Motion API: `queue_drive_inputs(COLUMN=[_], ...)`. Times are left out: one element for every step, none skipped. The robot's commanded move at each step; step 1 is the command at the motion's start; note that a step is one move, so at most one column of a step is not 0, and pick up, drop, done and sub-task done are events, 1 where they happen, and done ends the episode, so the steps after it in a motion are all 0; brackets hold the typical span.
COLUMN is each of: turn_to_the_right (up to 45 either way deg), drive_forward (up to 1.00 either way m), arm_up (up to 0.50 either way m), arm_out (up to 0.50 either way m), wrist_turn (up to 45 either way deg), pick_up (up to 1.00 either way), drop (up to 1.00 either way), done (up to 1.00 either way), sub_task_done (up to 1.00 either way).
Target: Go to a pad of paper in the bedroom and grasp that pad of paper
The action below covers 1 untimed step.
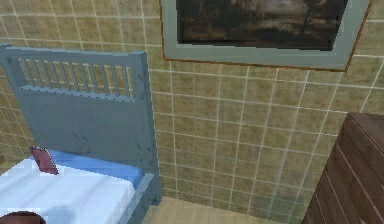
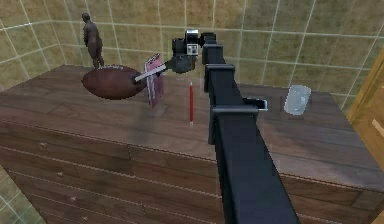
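Standing on edge and tilted, the pad of paper point(image 2: 154, 82) shows you a pinkish-purple face in the arm side view, right at the far end of the gripper point(image 2: 160, 66). You cannot tell whether the gripper holds it, nor how the fingers are set, nor whether the pad's lower edge touches the wooden top point(image 2: 100, 150). Just left of the pad lies a brown oval ball point(image 2: 108, 82). To the pad's right you see a red pencil point(image 2: 191, 103) lying on the wood, close to the dark arm point(image 2: 235, 140). Two white squares point(image 2: 191, 40) with black marks sit at the arm's end. A clear glass point(image 2: 297, 99) stands well apart at the right, and a dark statue point(image 2: 92, 40) stands at the back left. In the forward view, a blue bed point(image 1: 85, 100) carries a small dark red thing point(image 1: 43, 160), under a framed painting point(image 1: 262, 28) and beside a wooden cabinet point(image 1: 352, 170).
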Motion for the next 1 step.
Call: queue_drive_inputs(turn_to_the_right=[0.0], drive_forward=[0.00], arm_up=[0.00], arm_out=[0.00], wrist_turn=[0.0], pick_up=[1.00], drop=[0.00], done=[0.00], sub_task_done=[0.00])
